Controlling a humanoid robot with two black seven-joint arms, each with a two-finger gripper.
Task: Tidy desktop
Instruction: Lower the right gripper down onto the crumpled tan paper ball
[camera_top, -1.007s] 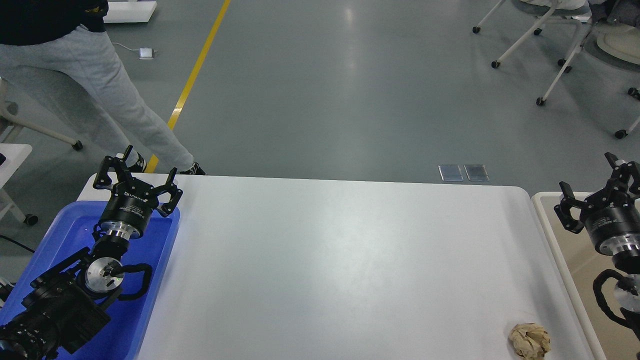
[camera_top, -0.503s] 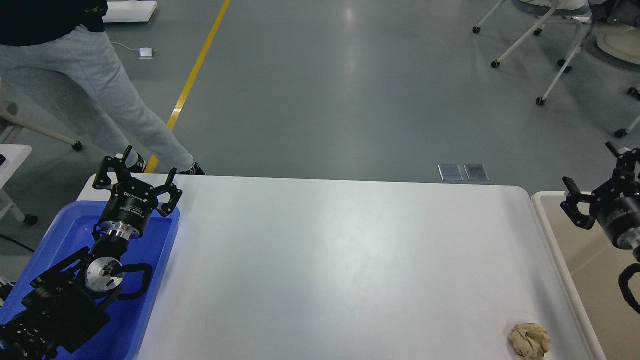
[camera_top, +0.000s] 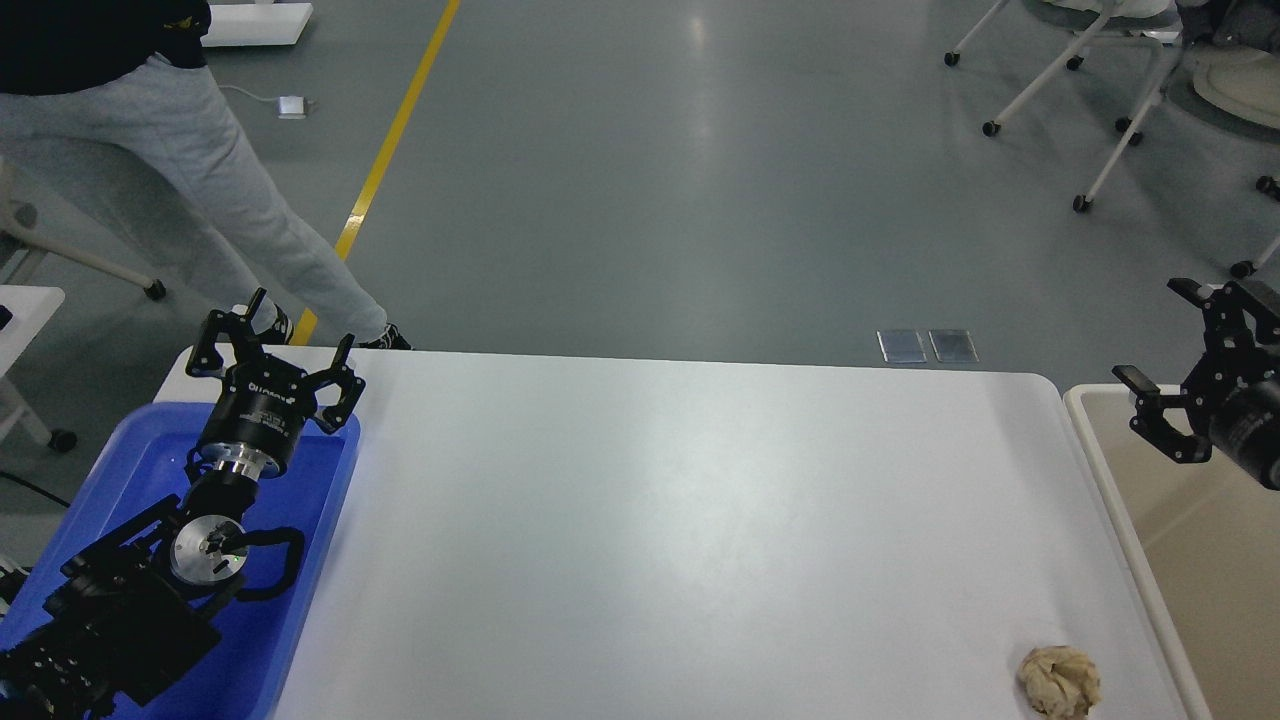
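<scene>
Across the middle of the head view, the desktop (camera_top: 660, 520) is seen as a wide, matte white top with rounded corners, reaching from the blue tray (camera_top: 300, 560) on the left to the beige bin (camera_top: 1190, 540) on the right. Most of its surface is bare. Near its lower right corner, close to the edge beside the bin, a crumpled ball of tan paper (camera_top: 1059, 680) is found lying alone, touched by neither arm.

The left gripper (camera_top: 275, 350) is held above the far end of the blue tray, at the desktop's upper left corner. Its two fingers are spread apart and nothing is held between them. The black arm behind it is seen running down over the tray toward the lower left corner of the view.

The right gripper (camera_top: 1170, 340) is seen at the right edge of the view, raised over the far end of the beige bin and well apart from the paper ball. Its fingers are likewise spread wide, with nothing gripped; the rest of that arm is cut off by the view's edge.

Beyond the desktop, a grey floor with a yellow line (camera_top: 385, 160) is shown. A person in grey trousers (camera_top: 180, 170) is standing near the far left corner, and wheeled chair legs (camera_top: 1110, 110) are visible at the upper right.
</scene>
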